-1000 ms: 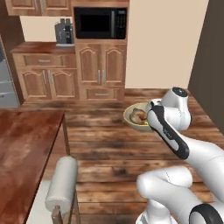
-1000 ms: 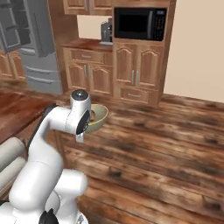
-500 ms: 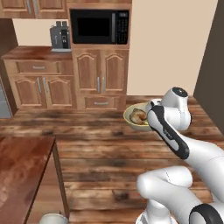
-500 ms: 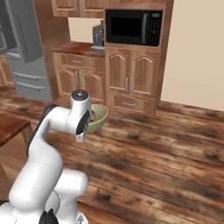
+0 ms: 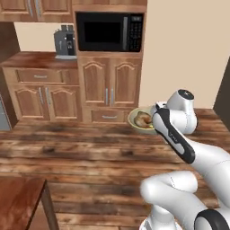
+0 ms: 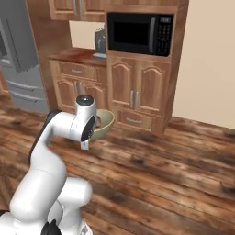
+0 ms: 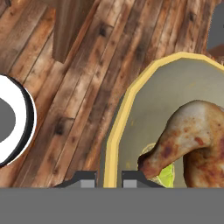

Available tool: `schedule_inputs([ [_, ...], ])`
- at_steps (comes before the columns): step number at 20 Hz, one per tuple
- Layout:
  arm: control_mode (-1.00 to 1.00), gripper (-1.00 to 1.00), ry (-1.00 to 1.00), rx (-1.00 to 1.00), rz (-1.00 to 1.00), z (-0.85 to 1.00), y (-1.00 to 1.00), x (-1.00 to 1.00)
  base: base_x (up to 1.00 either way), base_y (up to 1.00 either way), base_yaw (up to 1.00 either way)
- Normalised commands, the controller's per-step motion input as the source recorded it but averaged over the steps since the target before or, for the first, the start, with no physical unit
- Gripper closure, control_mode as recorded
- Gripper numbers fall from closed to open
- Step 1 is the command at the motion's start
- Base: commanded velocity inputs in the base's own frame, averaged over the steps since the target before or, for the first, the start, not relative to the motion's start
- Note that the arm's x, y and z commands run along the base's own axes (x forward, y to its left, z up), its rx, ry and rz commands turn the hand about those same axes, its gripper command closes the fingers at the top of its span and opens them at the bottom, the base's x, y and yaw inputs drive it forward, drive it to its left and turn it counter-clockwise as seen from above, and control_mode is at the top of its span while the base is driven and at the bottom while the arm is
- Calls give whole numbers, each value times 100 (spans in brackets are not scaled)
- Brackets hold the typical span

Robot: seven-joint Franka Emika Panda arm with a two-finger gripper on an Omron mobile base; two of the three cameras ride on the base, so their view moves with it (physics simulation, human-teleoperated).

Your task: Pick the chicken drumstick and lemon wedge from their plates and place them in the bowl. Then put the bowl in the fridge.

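Observation:
My gripper (image 7: 108, 178) is shut on the thick rim of the olive-tan bowl (image 7: 114, 131), one fingertip outside the wall and one inside. The golden-brown chicken drumstick (image 7: 192, 135) lies in the bowl, its bone end over the yellow-green lemon wedge (image 7: 168, 175). From the left base view the bowl (image 5: 136, 122) hangs above the wooden floor beside the arm's hand, with the drumstick (image 5: 143, 118) in it. In the right base view the bowl (image 6: 105, 123) sits just right of the gripper (image 6: 94, 125). The grey steel fridge (image 6: 18, 59) stands at the far left. The plates are out of view.
Wooden cabinets (image 5: 108, 87) with a black microwave (image 5: 110, 31) stand straight ahead, a coffee machine (image 5: 66, 42) on the counter to their left. A dark wooden table corner (image 5: 22, 202) is at the lower left. Plank floor lies between me and the cabinets.
The whole picture has shifted, so the base has driven: the table slid off to the lower left and the cabinets came nearer. The bowl stays in the gripper as before.

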Motion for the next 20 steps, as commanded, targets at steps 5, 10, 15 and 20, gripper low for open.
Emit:
schedule_inputs([
  [5, 100, 100, 0, 0, 0, 0, 0, 0, 87, 0, 26],
  [10, 100, 100, 0, 0, 0, 0, 0, 0, 81, 0, 34],
  [15, 100, 100, 0, 0, 0, 0, 0, 0, 77, 0, 40],
  [20, 100, 100, 0, 0, 0, 0, 0, 0, 75, 0, 45],
])
